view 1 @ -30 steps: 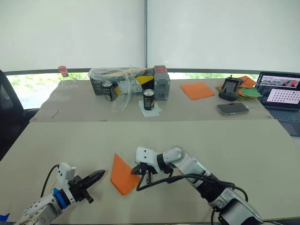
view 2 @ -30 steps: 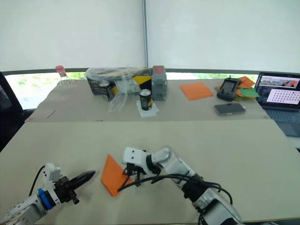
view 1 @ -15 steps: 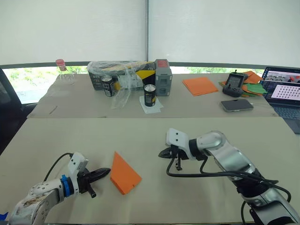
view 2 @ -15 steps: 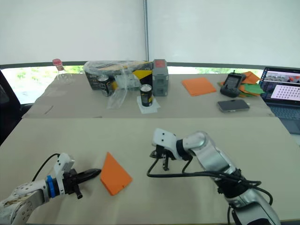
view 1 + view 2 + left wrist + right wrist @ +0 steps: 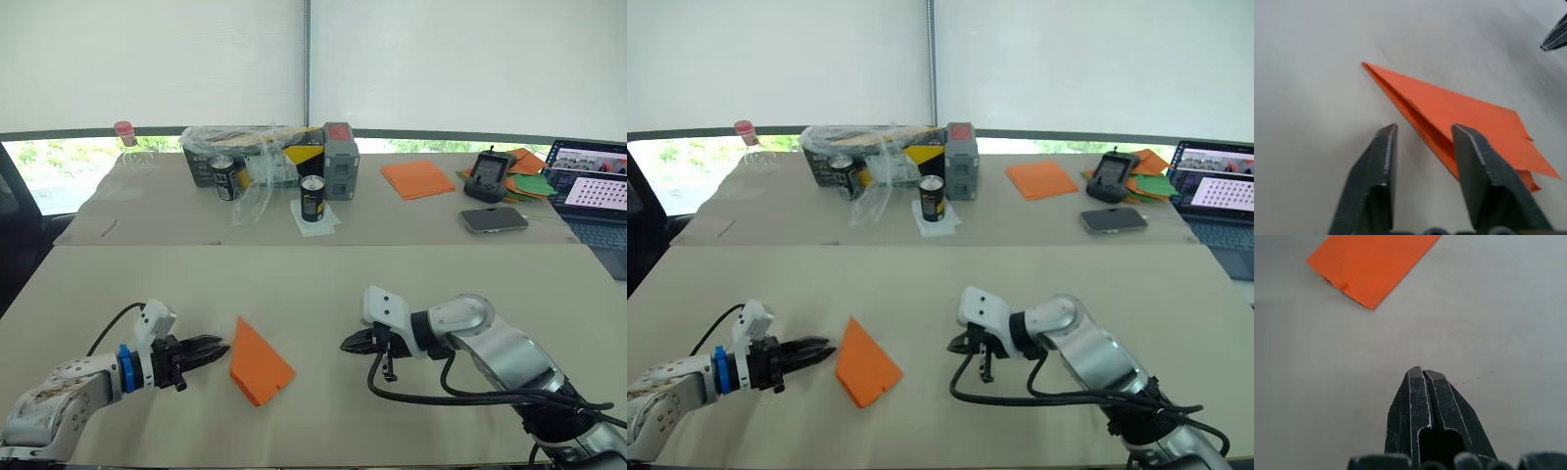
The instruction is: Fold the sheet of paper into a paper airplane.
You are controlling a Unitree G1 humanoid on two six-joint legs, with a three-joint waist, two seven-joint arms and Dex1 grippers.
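Note:
The sheet of paper lies on the near table as a paper airplane (image 5: 260, 360), a bright-orange pointed wedge of creased layers, its tip pointing away from me. My left gripper (image 5: 211, 350) hovers low just left of it, open, with its fingertips (image 5: 1390, 131) at the wedge's long folded edge (image 5: 1420, 117) and nothing between them. My right gripper (image 5: 351, 344) is shut and empty, a short way to the right of the paper; its closed tip (image 5: 1420, 371) points toward the wedge's blunt end (image 5: 1369, 267).
On the far table stand two cans (image 5: 312, 204), a plastic-wrapped box (image 5: 257, 162), a grey block (image 5: 338, 166), a flat orange sheet (image 5: 416, 179), a phone (image 5: 488, 220), a handheld device (image 5: 487, 176), a mixed orange-and-green paper pile (image 5: 529, 181) and a laptop (image 5: 593, 191).
My right gripper left the paper and drew back to the right, still shut. My left gripper moved up to the paper's left edge and opened. The camera view shifted.

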